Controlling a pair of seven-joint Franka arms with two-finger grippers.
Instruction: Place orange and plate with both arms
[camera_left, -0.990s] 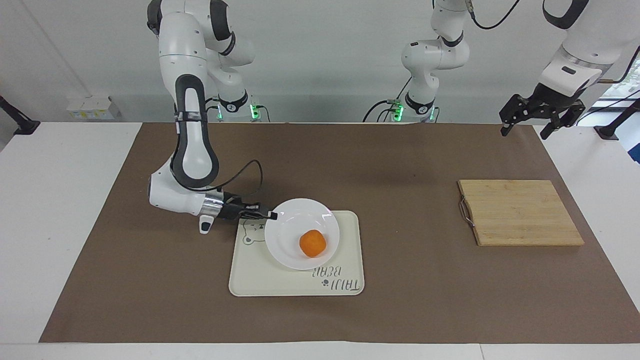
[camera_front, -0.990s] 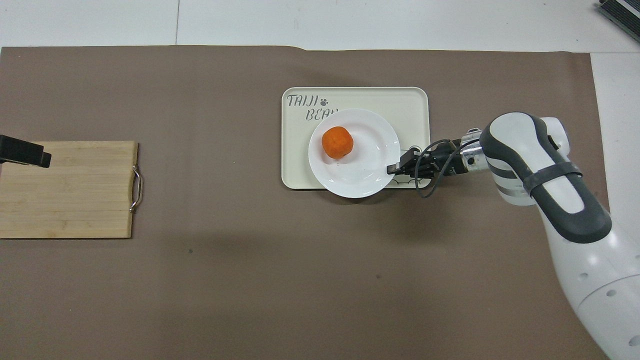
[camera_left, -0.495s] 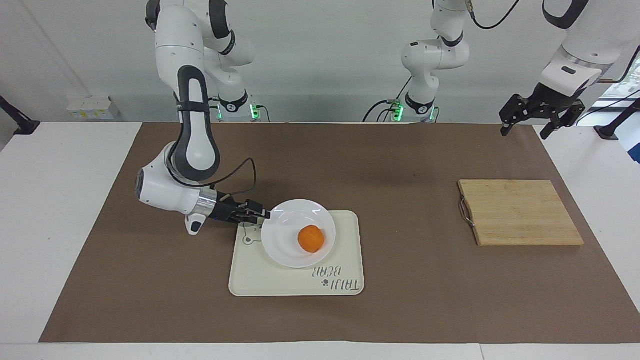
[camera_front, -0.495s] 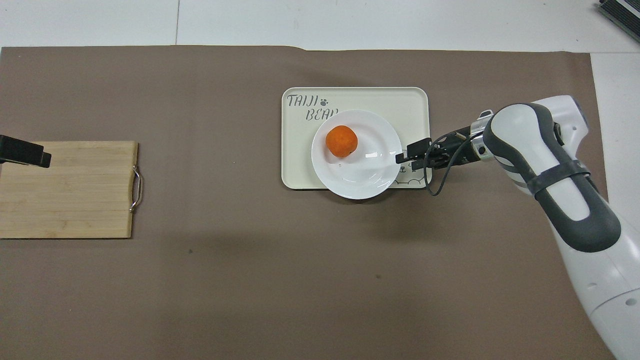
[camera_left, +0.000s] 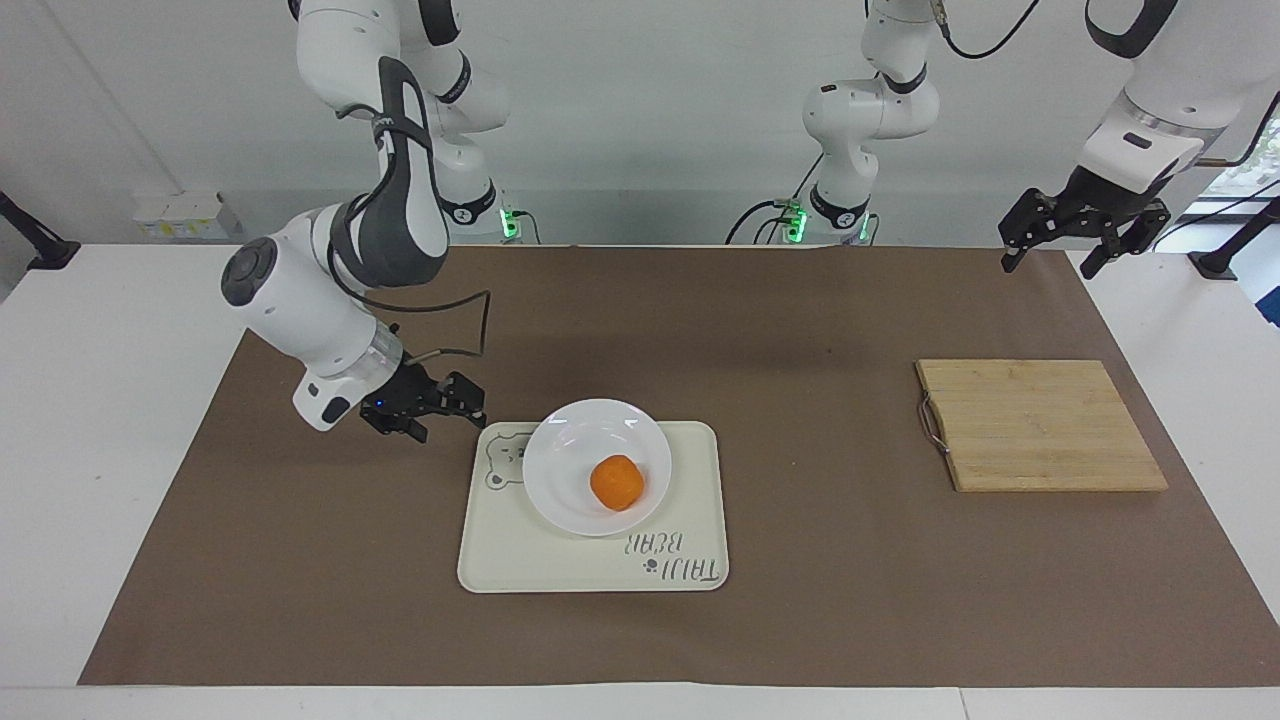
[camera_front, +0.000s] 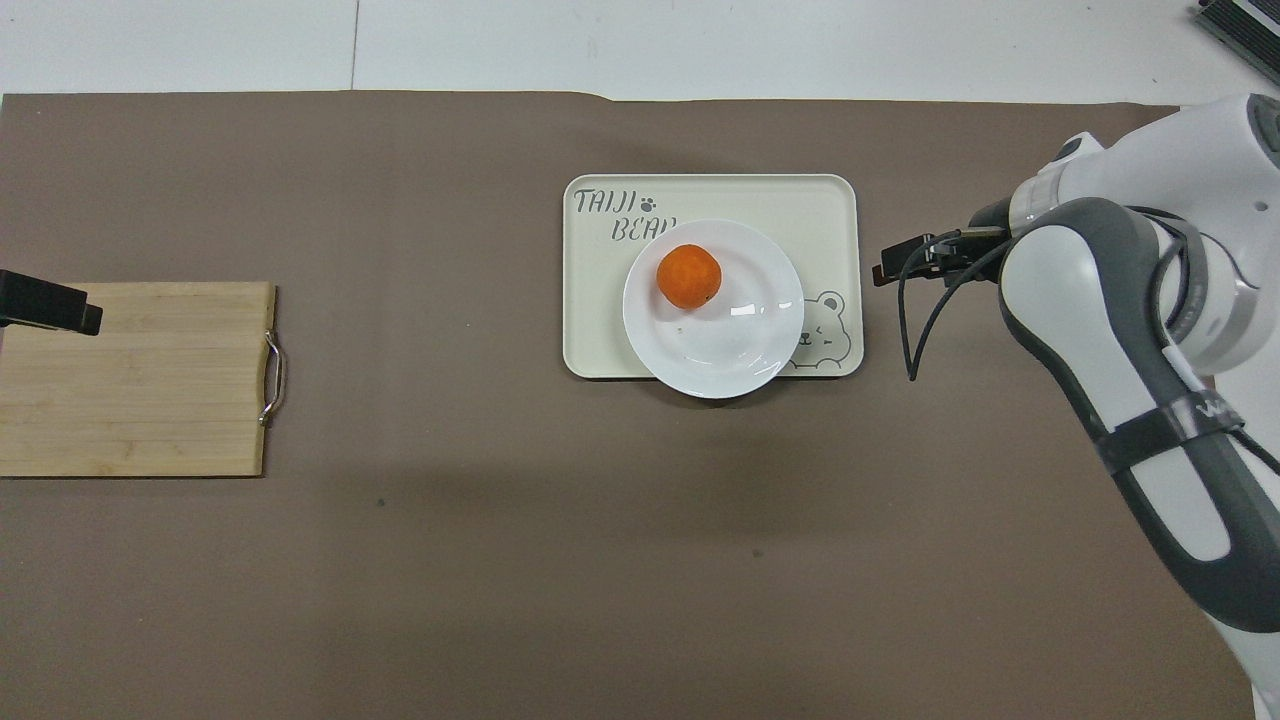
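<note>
The plate (camera_left: 596, 466), glossy white with the round orange (camera_left: 616, 482) on it, overhangs the tray (camera_left: 690, 500) rim just beside the empty, spread right pincer (camera_left: 432, 405), so a stray brush could tip it; the left pincer (camera_left: 1082, 232), spread too, waits over the wooden board.

One orange (camera_left: 616, 482), one plate (camera_left: 570, 455), one tray (camera_left: 590, 568), one board (camera_left: 1040, 425), two claws, seemingly.
</note>
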